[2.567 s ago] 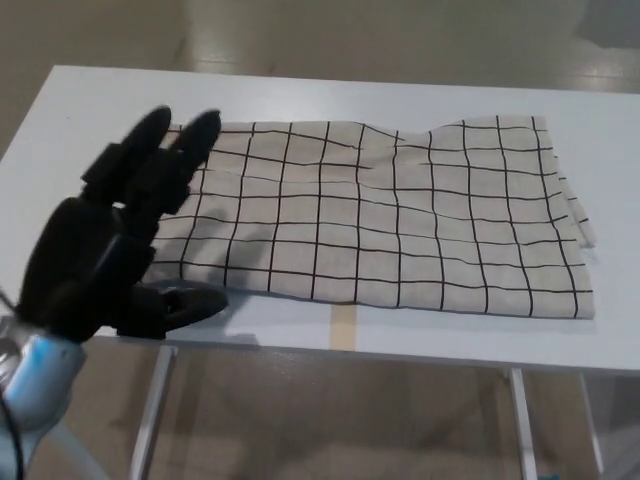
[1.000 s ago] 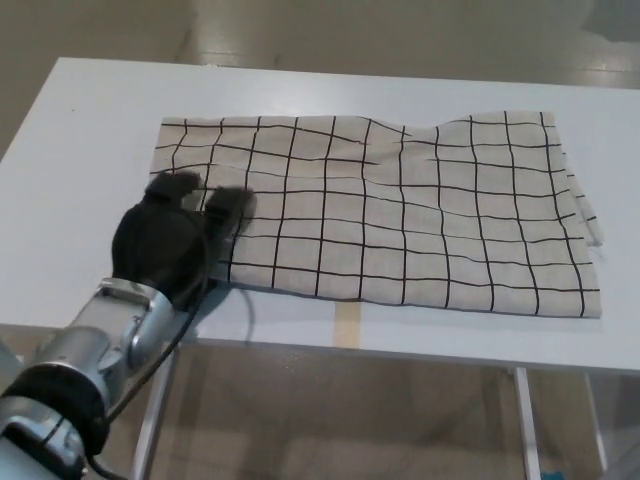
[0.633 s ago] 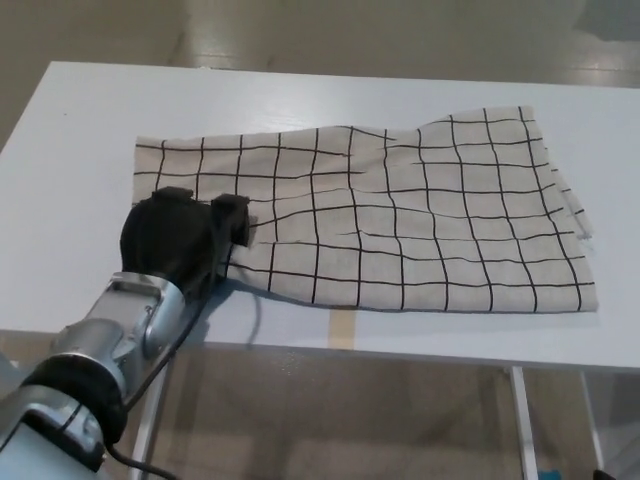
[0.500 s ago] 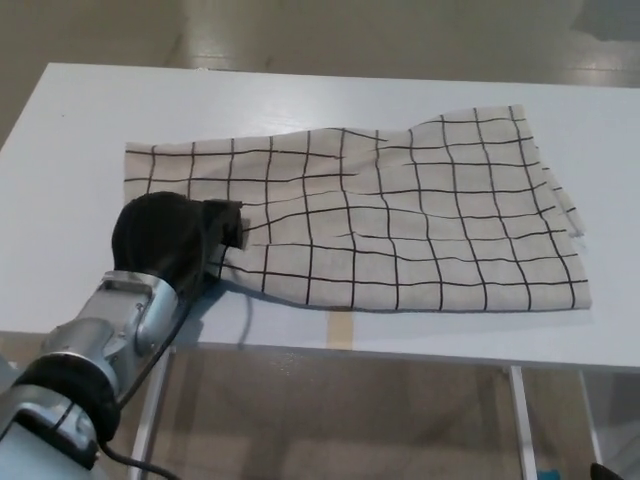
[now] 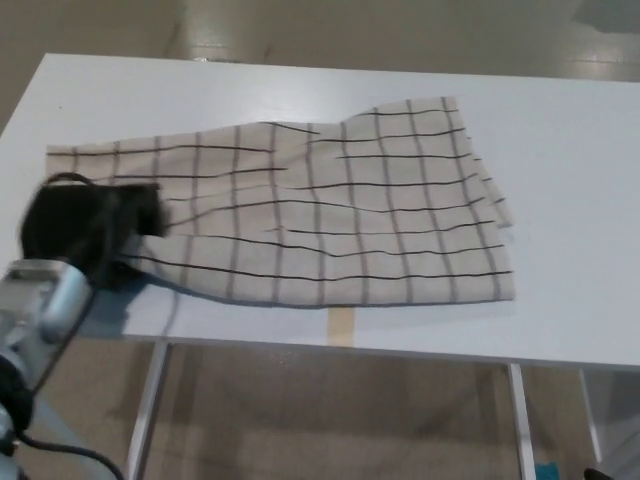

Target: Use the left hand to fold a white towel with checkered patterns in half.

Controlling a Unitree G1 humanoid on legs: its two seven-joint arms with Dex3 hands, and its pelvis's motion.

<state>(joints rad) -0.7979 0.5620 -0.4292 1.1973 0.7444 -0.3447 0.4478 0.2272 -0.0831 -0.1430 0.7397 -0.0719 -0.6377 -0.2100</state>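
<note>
A view from above onto a white table (image 5: 590, 200), seen slightly blurred.

At about nine o'clock in the picture, the robot's left hand (image 5: 85, 228) comes in from the left edge. It is black, with a silver forearm (image 5: 38, 305) running down toward seven o'clock. The hand is bunched into a closed fist over the near left corner of the towel (image 5: 330, 215). Its fingers (image 5: 140, 207) appear to be pinching the cloth there, though the blur makes the exact grip hard to read.

The towel is white with thin dark lines forming a checked grid. It lies on the table and spreads from the hand at nine o'clock across the centre to about three o'clock. Its left end is still broad, partly hidden by the hand, reaching close to the table's left edge. Its right end is wider, with a corner raised toward one o'clock and layered edges showing along the right side. The cloth is rippled across the middle, not flat. Its near edge lies just inside the front edge of the table.

At six o'clock, a short strip of tan tape (image 5: 342, 327) sits on the table's front edge, just below the towel.

Beneath the table, grey metal legs (image 5: 148, 410) and a beige floor (image 5: 340, 420) show.
</note>
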